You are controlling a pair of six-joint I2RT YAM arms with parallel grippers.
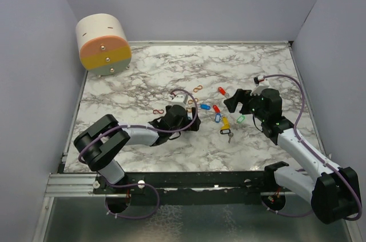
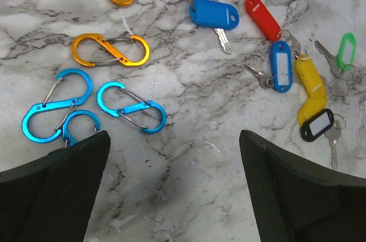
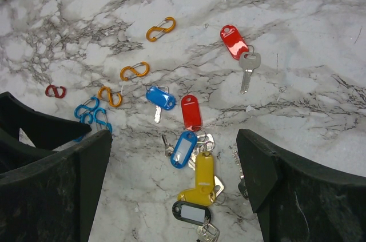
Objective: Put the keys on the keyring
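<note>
Left claw (image 2: pixel 172 139) and right claw (image 3: pixel 172 136) both gape over the bench (image 3: pixel 297 82), holding nothing.
At lower left of the left wrist view, the blue clips (image 2: pixel 131 106) lie just beside one finger, so a careless sweep would likely drag them. The keys (image 3: pixel 203 176) are heaped at lower centre of the right wrist view with their tags (image 3: pixel 183 149) overlapping, so a pinch may catch two at once or skid them across the smooth marble. The tags' white windows look blank, and no brand can be read.

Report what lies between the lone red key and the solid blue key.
Only bare marble between lone red key and solid blue key, per the right wrist view.
</note>
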